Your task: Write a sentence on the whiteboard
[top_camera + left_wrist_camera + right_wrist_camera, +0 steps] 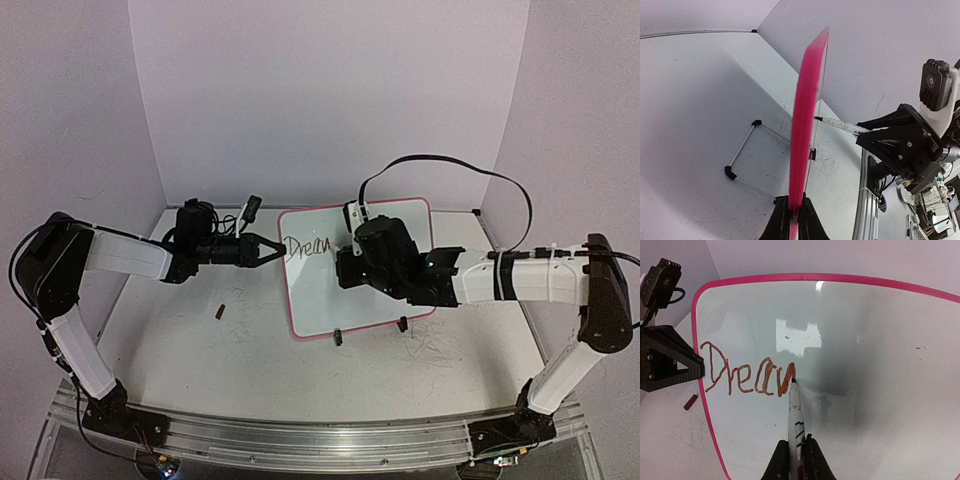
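Observation:
The whiteboard (320,295), glossy white with a pink frame, stands tilted at mid-table. My left gripper (278,250) is shut on its left edge; in the left wrist view the pink frame (807,120) runs edge-on up from between the jaws (794,199). The sentence (747,372) reads "Drea" plus a part-formed letter, near the board's left side (307,245). My right gripper (797,442) is shut on a white marker (795,412). The marker's dark tip touches the board at the end of the last stroke.
A small red marker cap (220,311) lies on the scuffed tabletop left of the board. Black clip feet (338,338) hold up the board's near edge. A wire stand (742,150) shows behind it. White enclosure walls close the back and sides.

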`<state>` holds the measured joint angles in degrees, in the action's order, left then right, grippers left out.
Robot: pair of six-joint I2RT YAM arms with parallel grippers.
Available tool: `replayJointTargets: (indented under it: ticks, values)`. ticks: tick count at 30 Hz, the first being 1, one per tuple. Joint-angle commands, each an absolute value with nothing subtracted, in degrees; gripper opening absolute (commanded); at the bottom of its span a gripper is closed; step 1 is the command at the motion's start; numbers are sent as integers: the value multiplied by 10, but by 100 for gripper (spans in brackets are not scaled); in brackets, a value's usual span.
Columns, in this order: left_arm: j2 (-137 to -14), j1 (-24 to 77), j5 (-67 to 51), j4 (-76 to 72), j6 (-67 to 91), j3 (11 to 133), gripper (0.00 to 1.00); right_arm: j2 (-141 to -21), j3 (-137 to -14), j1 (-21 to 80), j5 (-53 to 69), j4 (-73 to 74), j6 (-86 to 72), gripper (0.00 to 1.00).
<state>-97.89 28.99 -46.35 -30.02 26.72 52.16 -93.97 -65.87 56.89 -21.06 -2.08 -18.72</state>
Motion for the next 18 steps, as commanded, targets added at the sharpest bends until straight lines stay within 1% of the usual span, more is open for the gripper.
replayJointTargets:
  ticks: [1, 18]
  values:
    - [-954, 294, -471, -303, 264, 538, 0, -954, -688, 561, -231, -27, -176, 0]
    - [-954, 294, -470, -301, 264, 538, 0, -935, -673, 559, -259, -16, -196, 0]
